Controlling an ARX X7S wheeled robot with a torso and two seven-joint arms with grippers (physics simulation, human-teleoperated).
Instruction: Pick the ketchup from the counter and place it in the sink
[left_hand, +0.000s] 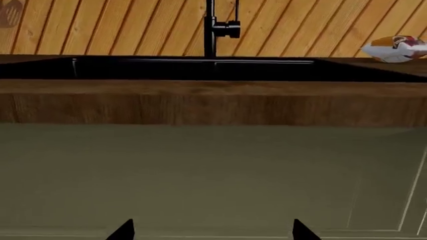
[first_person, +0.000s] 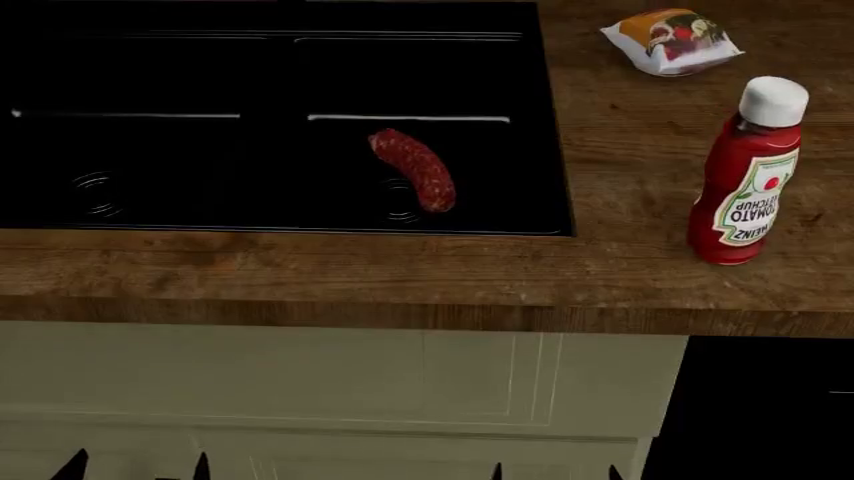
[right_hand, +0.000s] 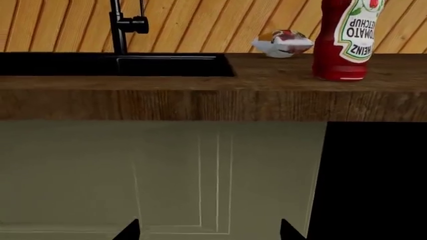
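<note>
On dark counter (first_person: 400, 275), ketchup (first_person: 745, 180) beside sink (first_person: 267, 120)

The left gripper (first_person: 134, 466) and right gripper (first_person: 554, 470) hang low. Both stand spread (only fingertips show), holding nothing.

Only fingertips of the robot show; in the head view the left gripper (first_person: 134, 468) appears as two small black pointed tips, and the right gripper (first_person: 554, 472) as two more, smaller and slimmer; each wrist view shows its own pair (left_hand: 212, 231) (right_hand: 209, 230) as matte black triangular wedges, plain, without markings, screws or cables; the arms are out of sight.
</note>
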